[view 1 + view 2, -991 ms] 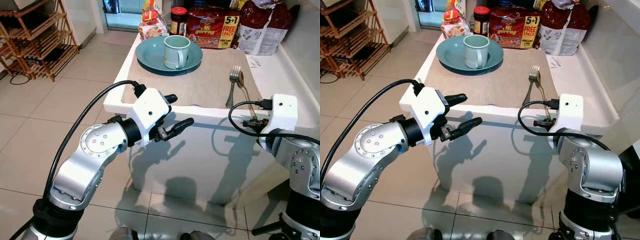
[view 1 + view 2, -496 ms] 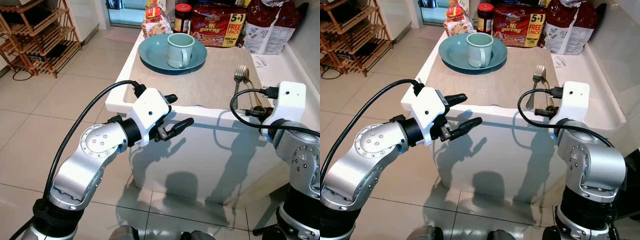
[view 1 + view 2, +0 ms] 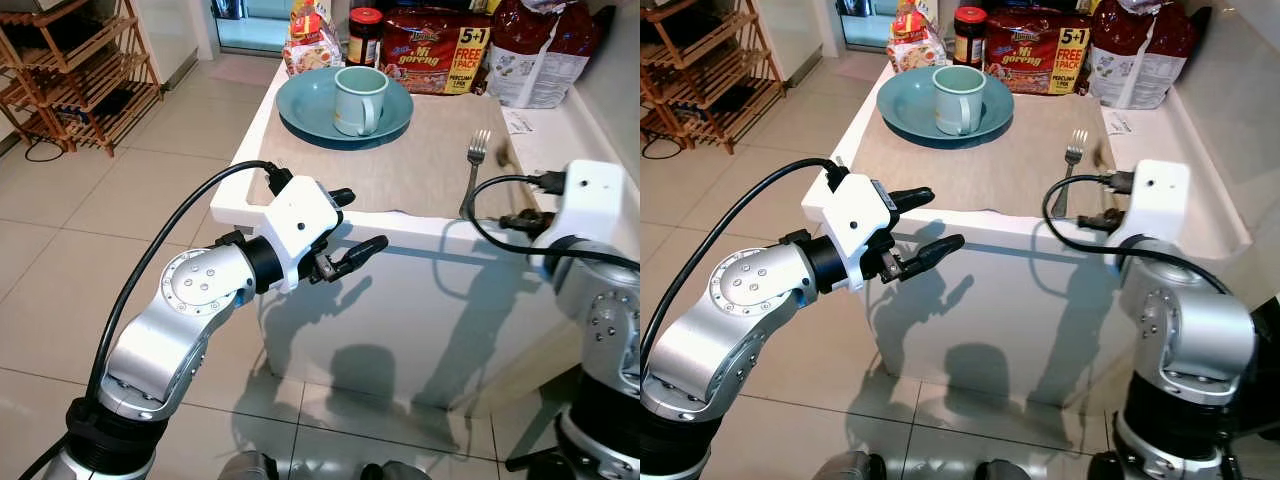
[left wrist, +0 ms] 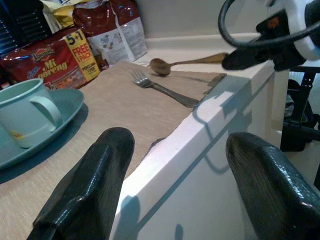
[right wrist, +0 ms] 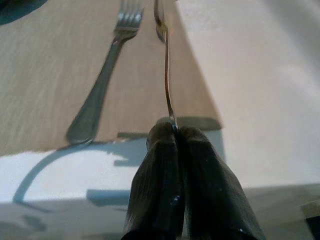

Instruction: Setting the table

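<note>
R gripper (image 5: 175, 131) clamped on spoon (image 5: 165, 75) handle end, at the white table's (image 3: 430, 225) front edge; spoon just beside the fork (image 3: 474, 160) on beige placemat (image 3: 400, 170). L gripper (image 3: 350, 225) w/ fingers spread, in front of table edge. Teal mug (image 3: 358, 100) sits on teal plate (image 3: 300, 112).

Placemat (image 3: 415, 165) on table (image 3: 238, 195). Plate (image 3: 300, 112) on placemat's far left part; mug (image 3: 358, 100) on plate. Fork (image 3: 474, 163) on placemat's right side; spoon (image 4: 187, 62) just right of fork. Behind placemat: jar (image 3: 364, 27), noodle pack (image 3: 433, 55), bags (image 3: 538, 42). Wooden rack (image 3: 72, 75) on floor, well left of placemat.
</note>
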